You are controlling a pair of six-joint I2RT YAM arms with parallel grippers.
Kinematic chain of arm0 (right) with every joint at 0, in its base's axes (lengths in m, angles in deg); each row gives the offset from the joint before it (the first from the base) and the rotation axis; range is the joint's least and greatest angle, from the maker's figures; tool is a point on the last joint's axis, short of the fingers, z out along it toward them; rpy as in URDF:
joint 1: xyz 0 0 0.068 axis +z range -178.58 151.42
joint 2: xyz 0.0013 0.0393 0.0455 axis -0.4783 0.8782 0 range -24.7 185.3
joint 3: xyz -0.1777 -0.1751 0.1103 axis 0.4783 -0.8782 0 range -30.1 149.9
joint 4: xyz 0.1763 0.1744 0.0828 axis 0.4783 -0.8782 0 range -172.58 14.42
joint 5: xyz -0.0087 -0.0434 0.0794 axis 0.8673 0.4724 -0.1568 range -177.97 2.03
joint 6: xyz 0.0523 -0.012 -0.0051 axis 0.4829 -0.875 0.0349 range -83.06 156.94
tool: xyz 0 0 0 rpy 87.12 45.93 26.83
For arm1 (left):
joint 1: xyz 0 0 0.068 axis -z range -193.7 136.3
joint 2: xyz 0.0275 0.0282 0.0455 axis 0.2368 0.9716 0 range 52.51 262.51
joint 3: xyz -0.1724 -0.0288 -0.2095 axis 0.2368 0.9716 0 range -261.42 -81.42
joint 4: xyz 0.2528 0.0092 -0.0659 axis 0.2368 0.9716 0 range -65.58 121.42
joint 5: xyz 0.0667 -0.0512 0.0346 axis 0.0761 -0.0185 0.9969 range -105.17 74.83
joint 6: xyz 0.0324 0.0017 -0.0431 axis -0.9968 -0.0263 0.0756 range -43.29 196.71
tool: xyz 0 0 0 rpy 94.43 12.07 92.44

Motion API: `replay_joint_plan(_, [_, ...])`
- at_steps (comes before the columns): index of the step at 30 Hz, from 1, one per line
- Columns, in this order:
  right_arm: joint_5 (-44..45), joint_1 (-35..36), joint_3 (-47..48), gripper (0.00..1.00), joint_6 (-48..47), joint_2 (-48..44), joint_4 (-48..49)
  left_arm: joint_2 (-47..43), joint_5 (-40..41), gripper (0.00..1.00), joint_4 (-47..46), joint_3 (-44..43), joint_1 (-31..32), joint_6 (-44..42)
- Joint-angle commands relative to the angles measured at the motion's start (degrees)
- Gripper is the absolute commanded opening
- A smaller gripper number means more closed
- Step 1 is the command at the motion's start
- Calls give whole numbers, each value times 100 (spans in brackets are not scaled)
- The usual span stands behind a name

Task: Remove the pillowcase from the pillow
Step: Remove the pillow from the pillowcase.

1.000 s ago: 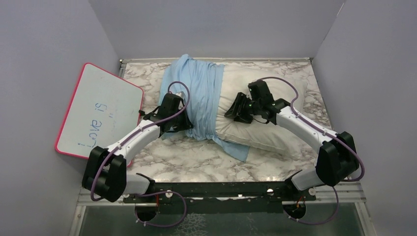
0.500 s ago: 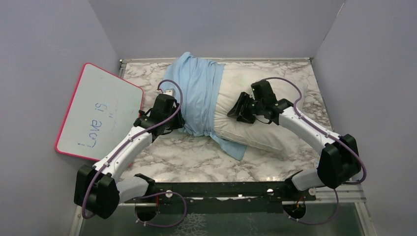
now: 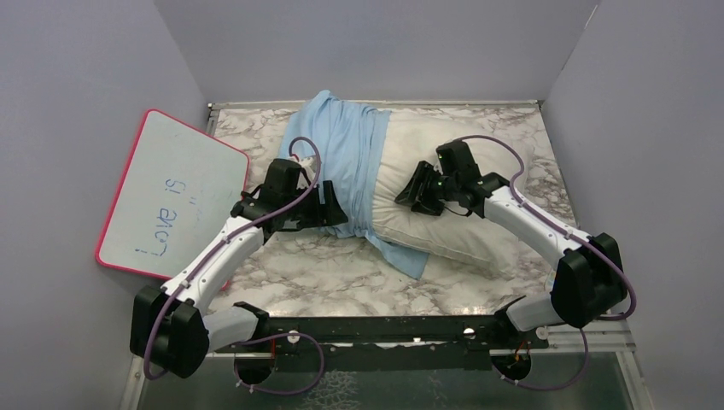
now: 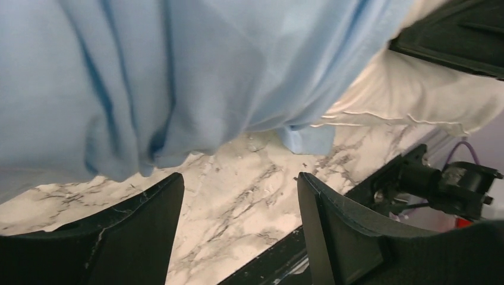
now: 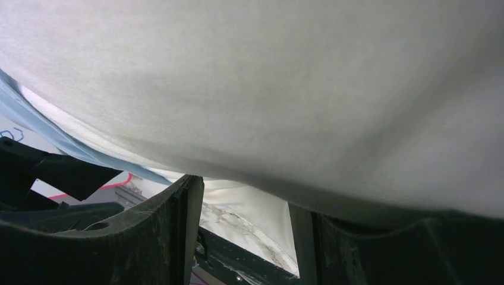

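pillowcase (image 3: 343,162) bunched over pillow (image 3: 452,235) left end

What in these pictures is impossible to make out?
The pillow, left end: top view, under the pillowcase.
Whether the right gripper grips the pillow: its wrist view is blurred pillow; top view, the gripper hides its tips.
The whiteboard, second line of writing: top view, too faint.

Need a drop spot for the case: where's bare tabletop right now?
Widest bare marble: the near strip between pillowcase, pillow and base rail. Smaller patch far-left, between whiteboard and pillowcase. Crowded mid-table: left gripper and right gripper sit at the pillow.
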State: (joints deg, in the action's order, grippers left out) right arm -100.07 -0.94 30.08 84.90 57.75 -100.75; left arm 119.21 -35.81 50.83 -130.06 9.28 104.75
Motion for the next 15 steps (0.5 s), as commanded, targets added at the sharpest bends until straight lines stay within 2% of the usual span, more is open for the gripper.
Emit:
replay_joint_plan(1, [321,-153,-295,59,-68,175,-559,-120,-723,73,153,-327,16,145])
replay_joint_plan(8, [168,-153,-275,59,-34,277,-466,437,-575,71,165,-351,252,243])
replay_joint_plan(13, [105,-153,-275,59,-15,301,-469,1058,241,70,169,-819,857,152])
replay_joint_plan(15, [133,-153,-294,59,-14,275,-492,1302,683,65,174,-872,1109,60])
